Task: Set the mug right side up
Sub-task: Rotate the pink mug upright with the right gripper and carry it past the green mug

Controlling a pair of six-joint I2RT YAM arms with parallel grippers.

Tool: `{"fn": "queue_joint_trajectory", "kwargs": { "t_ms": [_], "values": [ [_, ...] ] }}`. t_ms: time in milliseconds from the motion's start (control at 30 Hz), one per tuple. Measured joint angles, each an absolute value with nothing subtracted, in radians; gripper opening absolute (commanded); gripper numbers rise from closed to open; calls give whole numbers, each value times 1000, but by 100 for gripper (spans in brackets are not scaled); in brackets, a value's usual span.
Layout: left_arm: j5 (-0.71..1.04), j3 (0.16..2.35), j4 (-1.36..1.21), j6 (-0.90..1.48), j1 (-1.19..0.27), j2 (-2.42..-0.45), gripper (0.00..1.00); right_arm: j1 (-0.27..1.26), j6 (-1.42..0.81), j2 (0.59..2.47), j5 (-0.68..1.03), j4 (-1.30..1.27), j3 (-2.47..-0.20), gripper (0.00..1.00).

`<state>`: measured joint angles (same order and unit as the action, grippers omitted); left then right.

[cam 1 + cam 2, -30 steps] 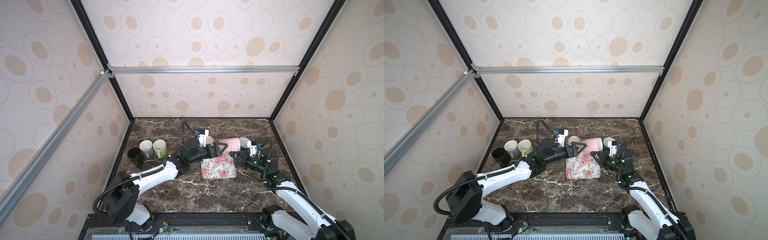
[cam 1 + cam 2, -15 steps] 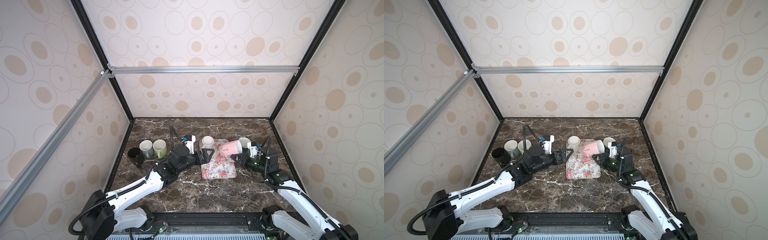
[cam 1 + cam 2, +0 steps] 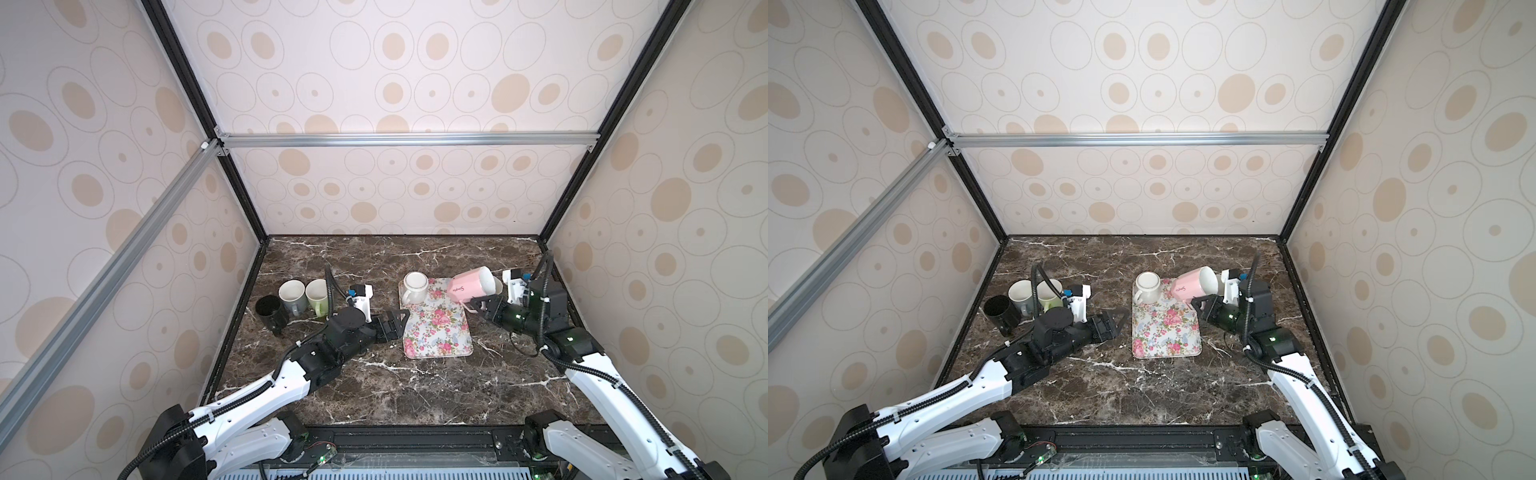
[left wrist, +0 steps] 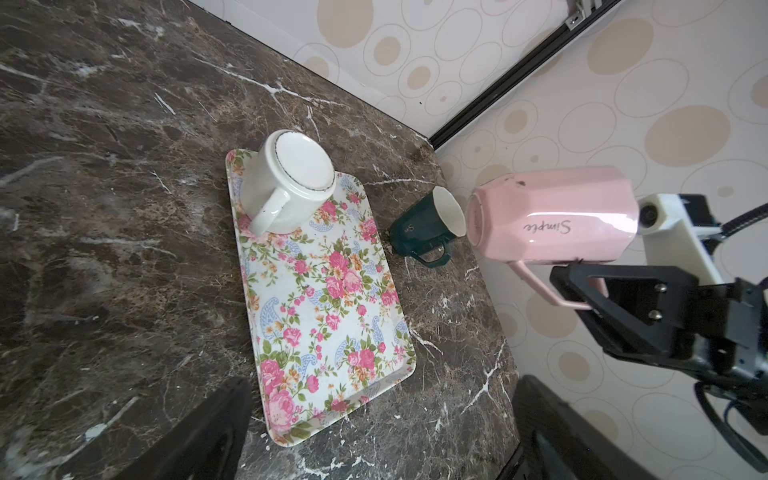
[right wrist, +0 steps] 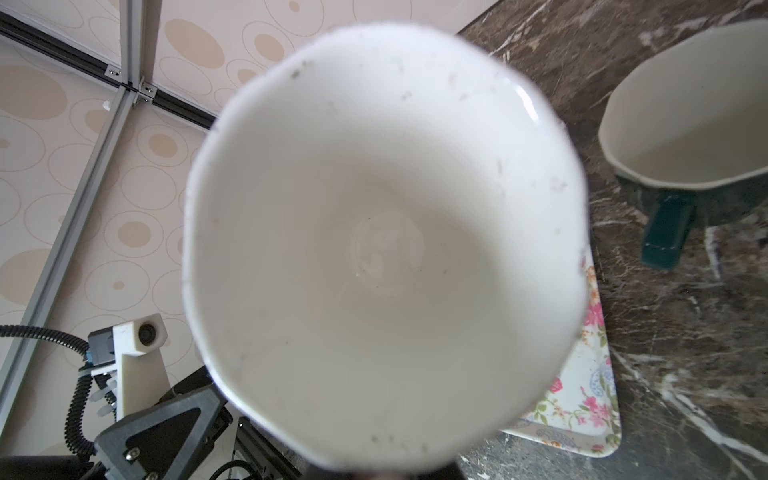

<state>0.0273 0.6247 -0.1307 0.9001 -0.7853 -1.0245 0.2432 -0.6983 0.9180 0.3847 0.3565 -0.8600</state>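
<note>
Row of mugs: a black mug, a grey mug and a green mug stood mouth-up by the worktop's left edge, well apart from the work.
Left gripper: empty, with its jaws spread wide, it hung low just beside the floral tray's left edge.
White mug: it sat base-up on the tray's far left corner, untouched.
Pink mug: it was off the surface, above the tray's far right corner. It was tipped on its side, base pointing left and mouth facing the right arm.
Dark green mug: it rested on the worktop just off the tray's right edge, below the pink mug.
Right gripper: it was pinched narrow on the pink mug's handle.
Doing it well: as I judged it, the wrist should roll on until the mouth faced up. The pinch had to stay firm, since a mug held by its handle can swing. The base should then go down flat, clear of the white and dark green mugs, before any release.
Changed: a second earlier the left gripper had reached across the tray to the pink mug, which was lower. The left gripper had since drawn back, and the mug had risen and tipped further.
</note>
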Motion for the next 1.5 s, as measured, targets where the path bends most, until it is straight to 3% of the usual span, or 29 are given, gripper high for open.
{"fn": "queue_joint_trajectory", "kwargs": {
  "t_ms": [800,1200,1500],
  "values": [
    [35,613,-75,814,-785,-960,98,168,-500,1127,-100,741,-1256,0],
    [23,621,-47,770,-785,-953,98,1,-481,1170,-147,661,-1166,0],
    [7,622,-44,765,-775,-964,98,-14,-462,1309,-161,527,-1065,0]
  ]
}}
